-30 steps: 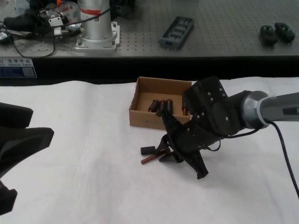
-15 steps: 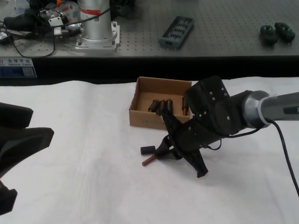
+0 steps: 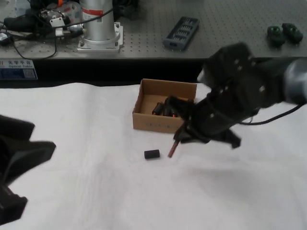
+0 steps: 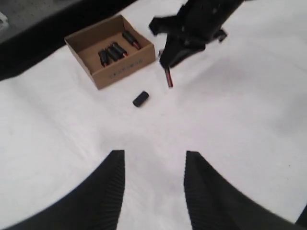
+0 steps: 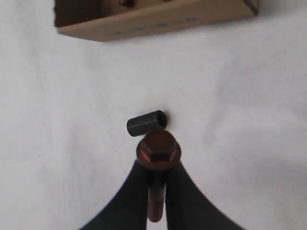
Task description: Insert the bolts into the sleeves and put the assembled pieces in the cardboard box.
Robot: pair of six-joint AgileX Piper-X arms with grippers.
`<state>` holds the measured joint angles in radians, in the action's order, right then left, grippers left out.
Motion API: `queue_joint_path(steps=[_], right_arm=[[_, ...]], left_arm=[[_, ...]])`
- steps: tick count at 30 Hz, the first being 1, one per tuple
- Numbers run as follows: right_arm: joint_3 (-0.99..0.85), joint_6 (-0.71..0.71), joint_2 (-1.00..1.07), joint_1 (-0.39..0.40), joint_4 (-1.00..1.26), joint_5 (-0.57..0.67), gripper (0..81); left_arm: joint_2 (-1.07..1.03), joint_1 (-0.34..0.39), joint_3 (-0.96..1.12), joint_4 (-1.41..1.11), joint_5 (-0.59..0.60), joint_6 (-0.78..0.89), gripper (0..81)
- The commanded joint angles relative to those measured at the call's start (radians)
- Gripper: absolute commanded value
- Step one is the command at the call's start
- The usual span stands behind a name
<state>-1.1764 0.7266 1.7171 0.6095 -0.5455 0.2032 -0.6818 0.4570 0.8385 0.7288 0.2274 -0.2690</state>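
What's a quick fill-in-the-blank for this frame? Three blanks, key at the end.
1. The right gripper is shut on a copper-coloured ____.
2. A loose black ____ lies on the white cloth, in front of the cardboard box.
3. The left gripper has its fingers ____.

Missing words: bolt; sleeve; open.

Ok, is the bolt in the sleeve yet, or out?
Out. The right claw holds the bolt by its shank, while the sleeve lies on its side on the white cloth, apart from it.
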Motion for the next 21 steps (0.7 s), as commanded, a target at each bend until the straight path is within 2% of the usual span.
queue_joint_path(steps=[1, 10, 15, 21], right_arm=[[-0.013, -0.103, -0.061, -0.002, -0.041, -0.023, 1.9], [-0.012, -0.342, -0.279, -0.002, -0.179, -0.04, 1.9], [0.006, -0.428, -0.368, -0.002, -0.242, -0.06, 1.9], [0.155, -0.435, -0.51, -0.002, -0.231, -0.043, 1.9]], left_arm=[[-0.054, -0.004, 0.009, 0.025, -0.007, -0.014, 29.7], [-0.302, -0.004, 0.009, 0.016, 0.013, -0.313, 29.7], [-0.464, -0.004, 0.009, -0.087, 0.058, -0.322, 29.7], [-0.616, -0.004, 0.009, -0.288, 0.108, -0.322, 30.2]])
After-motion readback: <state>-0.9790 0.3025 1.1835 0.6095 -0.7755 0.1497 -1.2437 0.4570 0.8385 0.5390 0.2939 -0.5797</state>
